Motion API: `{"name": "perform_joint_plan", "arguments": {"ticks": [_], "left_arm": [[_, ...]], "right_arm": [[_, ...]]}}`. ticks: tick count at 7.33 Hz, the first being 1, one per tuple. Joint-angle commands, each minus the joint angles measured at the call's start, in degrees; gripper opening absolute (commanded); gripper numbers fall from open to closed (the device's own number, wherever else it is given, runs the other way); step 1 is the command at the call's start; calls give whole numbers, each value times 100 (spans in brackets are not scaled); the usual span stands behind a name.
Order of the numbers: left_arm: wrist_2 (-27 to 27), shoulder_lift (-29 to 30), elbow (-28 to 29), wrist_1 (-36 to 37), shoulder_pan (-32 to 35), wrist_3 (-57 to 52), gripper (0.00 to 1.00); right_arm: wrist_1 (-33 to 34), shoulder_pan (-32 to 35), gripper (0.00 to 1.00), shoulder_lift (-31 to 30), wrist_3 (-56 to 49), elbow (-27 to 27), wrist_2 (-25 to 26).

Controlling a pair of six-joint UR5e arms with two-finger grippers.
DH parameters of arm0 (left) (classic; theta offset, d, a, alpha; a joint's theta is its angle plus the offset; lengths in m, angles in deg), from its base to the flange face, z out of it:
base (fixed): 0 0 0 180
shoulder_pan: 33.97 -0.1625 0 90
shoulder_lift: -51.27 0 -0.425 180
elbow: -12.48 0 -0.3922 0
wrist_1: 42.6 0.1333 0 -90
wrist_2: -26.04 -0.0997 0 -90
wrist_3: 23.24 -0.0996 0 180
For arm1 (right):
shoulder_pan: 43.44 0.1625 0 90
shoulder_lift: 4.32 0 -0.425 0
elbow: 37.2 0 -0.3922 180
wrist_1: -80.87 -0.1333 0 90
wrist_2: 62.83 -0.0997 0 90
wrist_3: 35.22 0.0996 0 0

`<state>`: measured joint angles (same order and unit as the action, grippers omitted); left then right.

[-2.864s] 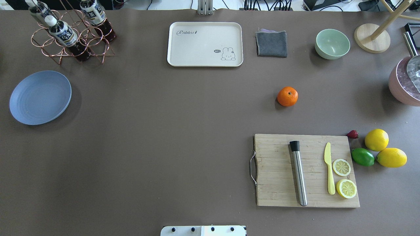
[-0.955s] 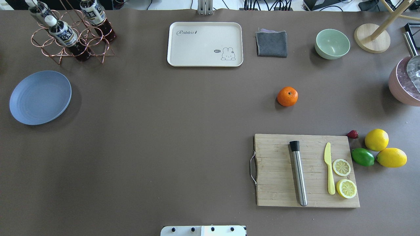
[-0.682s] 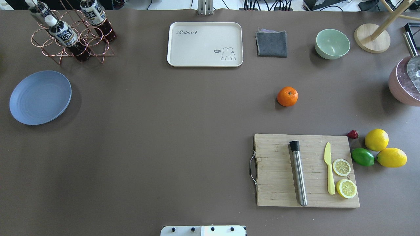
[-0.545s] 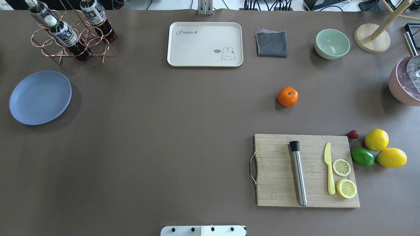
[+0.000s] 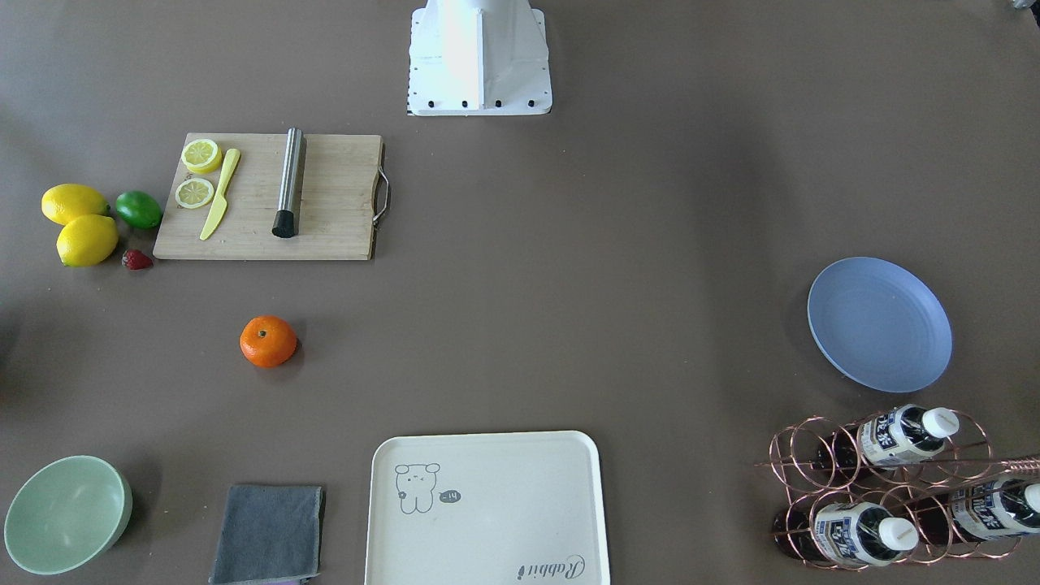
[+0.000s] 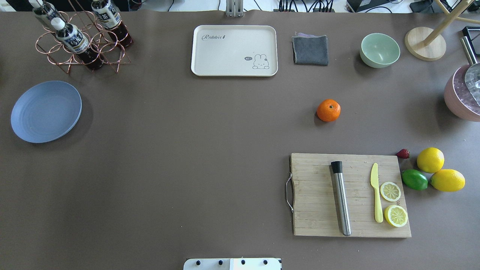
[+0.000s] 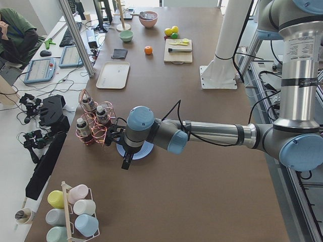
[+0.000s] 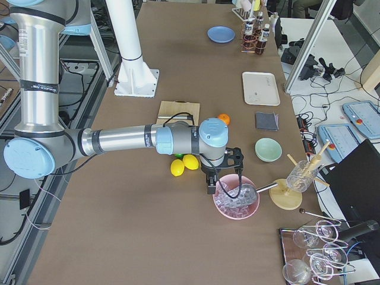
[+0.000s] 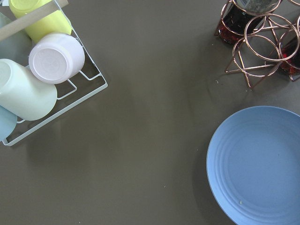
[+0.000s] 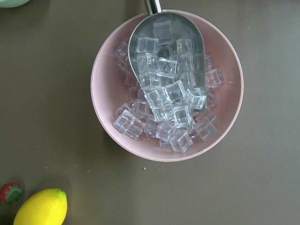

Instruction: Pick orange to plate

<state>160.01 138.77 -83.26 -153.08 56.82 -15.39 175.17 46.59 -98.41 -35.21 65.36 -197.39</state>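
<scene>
The left arm (image 7: 217, 132) and the right arm (image 8: 119, 141) look alike: brushed-silver tubes, grey joints with round pale-blue caps (image 7: 140, 118). The left gripper (image 7: 125, 162) and right gripper (image 8: 209, 186) are black. A thin black cable (image 7: 179, 102) loops over the left wrist. Dark screws (image 5: 465, 104) line the white base plate (image 5: 479, 96).

Brown table (image 6: 187, 157), robot's left end: blue plate (image 6: 45, 111), wire bottle rack (image 6: 80, 41). Far side: cream tray (image 6: 234, 50), grey cloth (image 6: 310, 50), green bowl (image 6: 379, 50). Right half: orange (image 6: 328, 110) standing alone; cutting board (image 6: 318, 210), with strawberry (image 6: 403, 153), lime (image 6: 414, 179) and 2 lemons (image 6: 430, 159) just beside it.
</scene>
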Motion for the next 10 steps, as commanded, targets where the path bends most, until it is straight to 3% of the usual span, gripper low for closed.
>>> {"name": "perform_joint_plan", "arguments": {"ticks": [1, 4, 8, 10], "left_arm": [[32, 39, -6, 0, 0, 5, 98], [50, 82, -85, -88, -9, -12, 98], [-45, 135, -120, -885, -9, 188, 98], [-107, 354, 500, -958, -105, 277, 98]], "right_arm": [[0, 6, 100, -4, 7, 1, 0], [0, 41, 100, 13, 7, 27, -9], [0, 41, 100, 84, 25, 36, -9], [0, 42, 100, 75, 25, 45, -18]]}}
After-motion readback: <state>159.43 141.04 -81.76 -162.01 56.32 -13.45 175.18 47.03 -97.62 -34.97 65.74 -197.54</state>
